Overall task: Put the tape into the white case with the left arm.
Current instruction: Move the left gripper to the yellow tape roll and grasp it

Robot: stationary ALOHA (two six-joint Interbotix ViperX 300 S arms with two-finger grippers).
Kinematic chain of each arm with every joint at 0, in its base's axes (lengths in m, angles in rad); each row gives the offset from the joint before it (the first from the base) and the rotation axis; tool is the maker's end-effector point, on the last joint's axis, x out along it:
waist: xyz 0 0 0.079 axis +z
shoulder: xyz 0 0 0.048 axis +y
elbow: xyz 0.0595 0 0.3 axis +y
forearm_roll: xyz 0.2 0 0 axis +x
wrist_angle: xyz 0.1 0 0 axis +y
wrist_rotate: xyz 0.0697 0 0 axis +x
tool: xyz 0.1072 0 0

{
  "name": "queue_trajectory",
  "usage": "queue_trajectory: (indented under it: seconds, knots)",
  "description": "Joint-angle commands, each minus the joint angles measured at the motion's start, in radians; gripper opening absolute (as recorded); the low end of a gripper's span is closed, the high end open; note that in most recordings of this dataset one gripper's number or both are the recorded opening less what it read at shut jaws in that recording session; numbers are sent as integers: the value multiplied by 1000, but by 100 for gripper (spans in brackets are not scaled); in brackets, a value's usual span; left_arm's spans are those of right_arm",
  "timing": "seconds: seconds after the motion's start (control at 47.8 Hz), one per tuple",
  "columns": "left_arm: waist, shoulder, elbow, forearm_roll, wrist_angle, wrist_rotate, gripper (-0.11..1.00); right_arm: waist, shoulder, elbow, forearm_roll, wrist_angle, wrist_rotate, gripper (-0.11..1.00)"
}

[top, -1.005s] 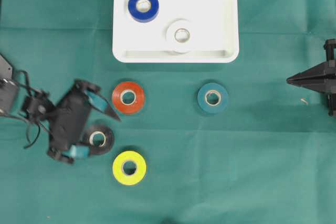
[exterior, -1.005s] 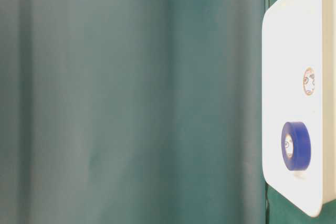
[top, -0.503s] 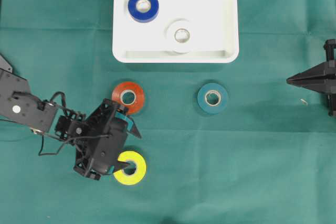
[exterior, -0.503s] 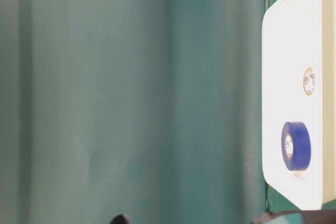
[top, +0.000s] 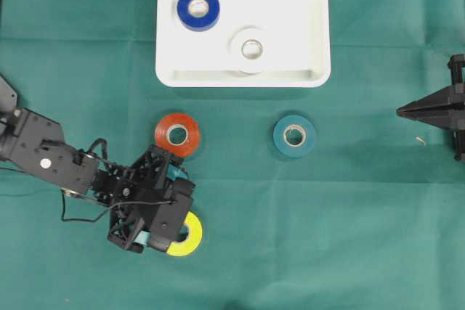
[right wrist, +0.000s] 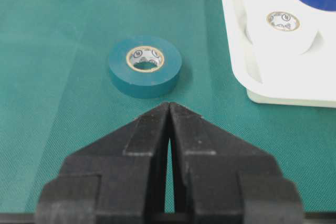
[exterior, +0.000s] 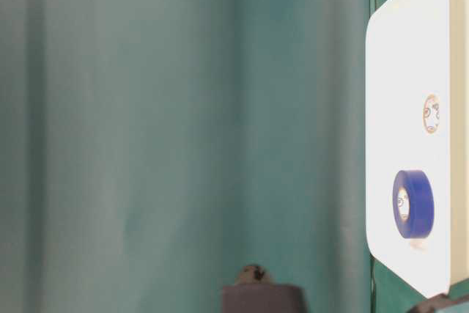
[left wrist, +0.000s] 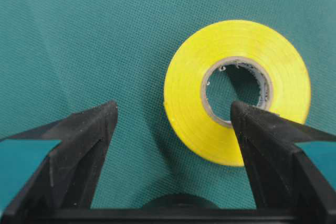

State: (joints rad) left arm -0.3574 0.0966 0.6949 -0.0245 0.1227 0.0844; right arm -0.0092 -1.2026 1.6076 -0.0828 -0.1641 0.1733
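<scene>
A yellow tape lies flat on the green cloth, and my left gripper hangs open over it. One fingertip overlaps the near rim of the roll's hole, and the other fingertip is over bare cloth beside the roll. Nothing is gripped. From overhead, the left gripper covers most of the yellow tape. The white case at the top holds a blue roll and a white roll. My right gripper is shut and empty at the right edge.
A red roll lies just above the left gripper and a teal roll lies mid-table, in front of the right gripper. The table-level view shows the white case and a dark part of the left arm.
The left arm swung from beside the black roll towards the yellow tape and came down over it, hiding most of that roll from overhead. The right arm stayed still.
</scene>
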Motion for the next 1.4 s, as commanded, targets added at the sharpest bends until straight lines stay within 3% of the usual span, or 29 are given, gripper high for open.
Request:
queue_trajectory:
  seconds: [0.0, 0.398, 0.649, 1.152, 1.382]
  knots:
    - [-5, 6, -31, -2, -2, 0, 86, -2, 6, -9, 0, -6, 2, -9]
    - [-5, 49, -52, -2, 0, 2, 82, 0, 6, -11, 0, -6, 2, -9]
    - [-5, 49, -54, -2, 0, -3, 25, -2, 6, -9, 0, -6, 0, -9]
    - [-6, 5, -92, -2, 5, -3, 25, -2, 6, -11, 0, -6, 2, -9]
    - [-6, -31, -133, -2, 77, -2, 25, -2, 6, -11, 0, -6, 0, -9]
